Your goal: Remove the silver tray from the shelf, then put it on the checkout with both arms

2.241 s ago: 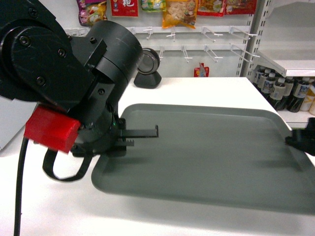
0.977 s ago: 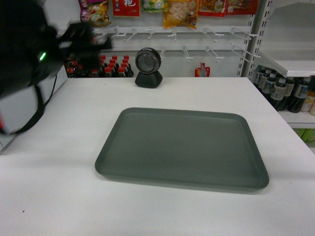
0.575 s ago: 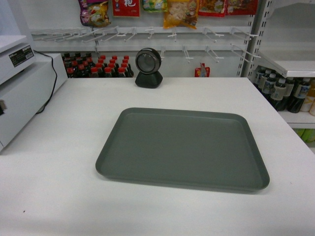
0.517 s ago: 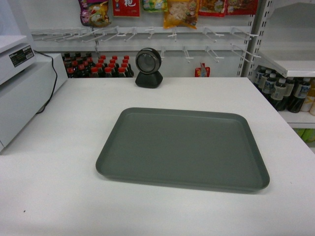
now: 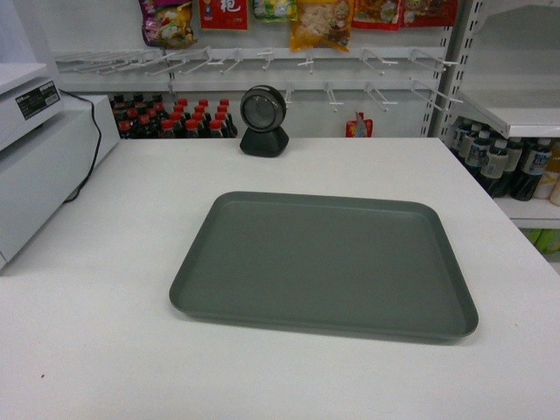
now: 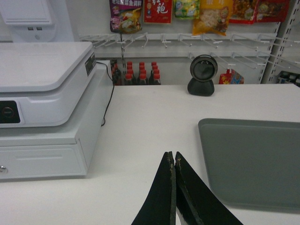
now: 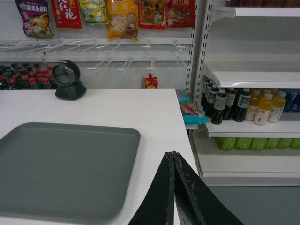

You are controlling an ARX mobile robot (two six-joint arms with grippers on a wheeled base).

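The left gripper (image 6: 175,161) has its two black fingers pressed together, with nothing between them, and it hangs above the white checkout (image 6: 150,122) to the left of the silver tray (image 6: 253,159). The right gripper (image 7: 173,157) is closed in the same way and empty, near the right edge of the counter, just beside the tray's right rim. In the head view neither arm appears. The silver tray (image 5: 324,262) lies flat on the checkout (image 5: 105,350), alone, nothing on it. Each wrist view cuts part of the tray off. Behind it stands a black scanner (image 5: 264,121). The shelf (image 7: 253,77) at the right holds bottles (image 7: 225,105); their labels are too small to read.
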